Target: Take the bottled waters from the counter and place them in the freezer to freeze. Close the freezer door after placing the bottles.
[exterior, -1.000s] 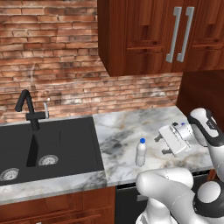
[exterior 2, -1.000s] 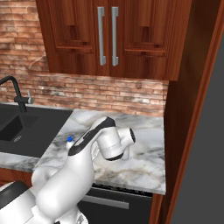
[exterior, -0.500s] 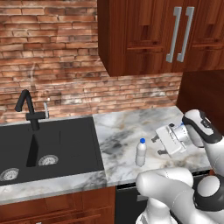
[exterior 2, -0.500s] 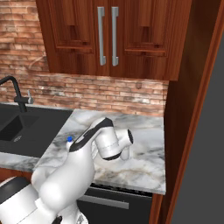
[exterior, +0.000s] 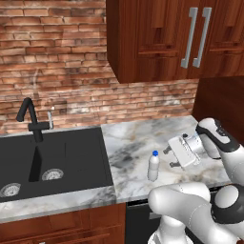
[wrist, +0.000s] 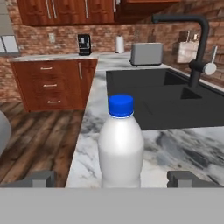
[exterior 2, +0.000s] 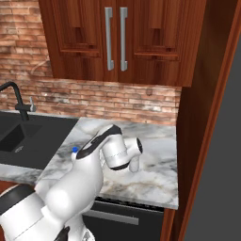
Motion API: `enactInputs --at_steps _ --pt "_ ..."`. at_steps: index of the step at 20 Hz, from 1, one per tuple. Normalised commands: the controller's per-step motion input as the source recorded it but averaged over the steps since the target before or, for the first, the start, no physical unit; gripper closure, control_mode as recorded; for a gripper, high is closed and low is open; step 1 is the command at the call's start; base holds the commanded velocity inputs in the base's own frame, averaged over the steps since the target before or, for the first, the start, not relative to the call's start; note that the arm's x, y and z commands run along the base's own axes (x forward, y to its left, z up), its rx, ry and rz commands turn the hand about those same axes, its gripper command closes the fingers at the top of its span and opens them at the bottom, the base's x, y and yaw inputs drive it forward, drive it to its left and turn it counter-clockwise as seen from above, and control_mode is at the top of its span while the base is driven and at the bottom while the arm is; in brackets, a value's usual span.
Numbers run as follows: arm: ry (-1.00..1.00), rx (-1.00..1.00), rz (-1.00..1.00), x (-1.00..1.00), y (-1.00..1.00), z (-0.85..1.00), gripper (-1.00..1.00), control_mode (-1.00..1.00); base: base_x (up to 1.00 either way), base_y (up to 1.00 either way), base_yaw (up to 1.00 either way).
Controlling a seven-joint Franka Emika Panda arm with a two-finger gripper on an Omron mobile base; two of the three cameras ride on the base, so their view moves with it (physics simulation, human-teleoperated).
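Translucent whitish bottled water (wrist: 120, 144) with blue cap, upright on the marble counter (exterior: 138, 143) near its front edge, right of the black sink (exterior: 52, 157). Gripper (exterior: 170, 157) spread wide, just beside it, level with it, not touching.

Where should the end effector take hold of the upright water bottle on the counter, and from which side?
Grip the bottled water at its straight mid-body, coming level from the side away from the sink. It stands upright, centred between the open end effector fingertips.

no readable text, labels or signs anywhere
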Motion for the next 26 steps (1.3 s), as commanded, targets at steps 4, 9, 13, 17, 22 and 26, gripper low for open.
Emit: enactInputs --at_steps 4,9,13,17,22,26 --pt "0.0 0.0 0.0 0.25 0.01 0.0 -1.0 -1.0 0.0 0.0 0.0" --pt "0.0 0.0 0.0 -0.1 0.12 -0.01 -1.0 -1.0 0.0 0.0 0.0" --pt "0.0 0.0 0.0 -0.11 0.18 -0.01 -1.0 -1.0 0.0 0.0 0.0" --pt "0.0 0.0 0.0 -0.02 0.18 0.0 -1.0 -1.0 0.0 0.0 0.0" --pt "0.0 0.0 0.0 -0.06 0.13 -0.01 -1.0 -1.0 0.0 0.0 0.0" --pt "0.0 0.0 0.0 -0.2 0.05 -0.01 -1.0 -1.0 0.0 0.0 0.0"
